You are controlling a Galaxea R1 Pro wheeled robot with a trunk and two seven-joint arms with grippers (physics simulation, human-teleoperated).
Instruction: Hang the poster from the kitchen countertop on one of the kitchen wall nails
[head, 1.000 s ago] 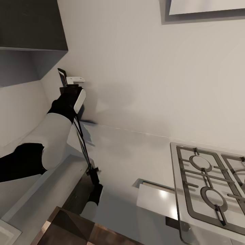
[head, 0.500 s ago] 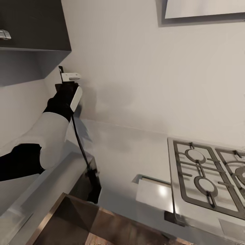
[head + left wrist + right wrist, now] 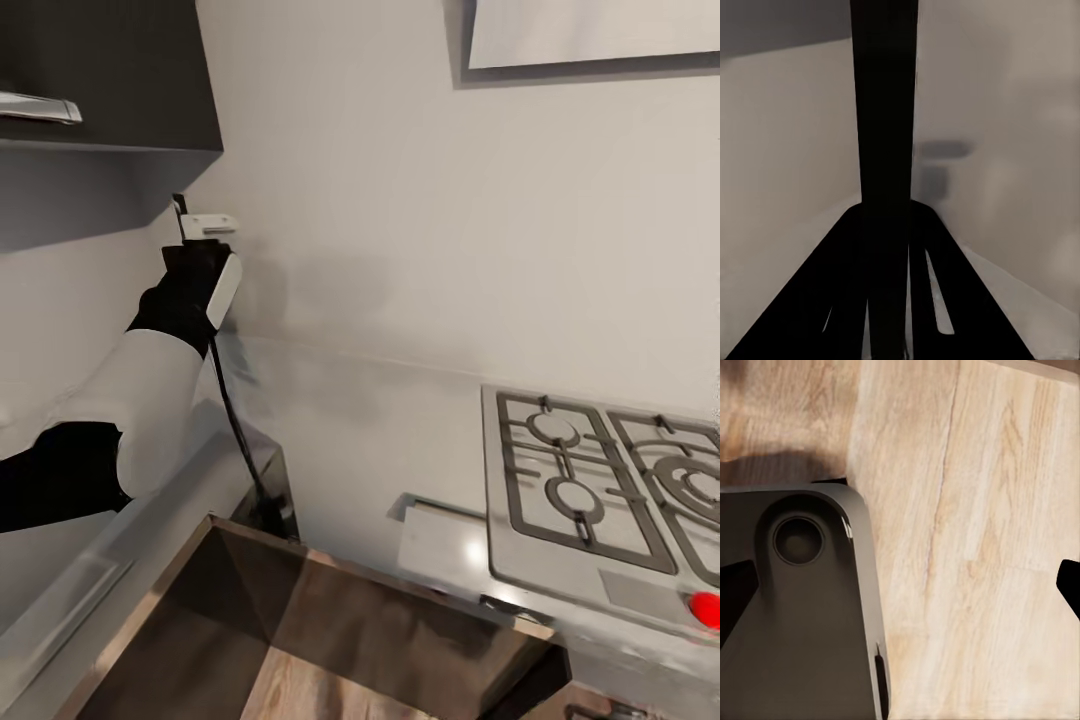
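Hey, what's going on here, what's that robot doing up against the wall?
The robot's left arm is raised toward the kitchen wall, its left gripper up near the dark upper cabinet. It holds a thin dark panel, apparently the poster, seen edge-on, so its face can't be made out. The countertop and gas hob lie below. The right wrist view looks down on wood floor.

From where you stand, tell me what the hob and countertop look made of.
The gas hob: brushed steel by its grey sheen, with darker, matte pan grates, probably cast iron. The kitchen countertop: smooth pale grey slab, stone or laminate, unclear which.
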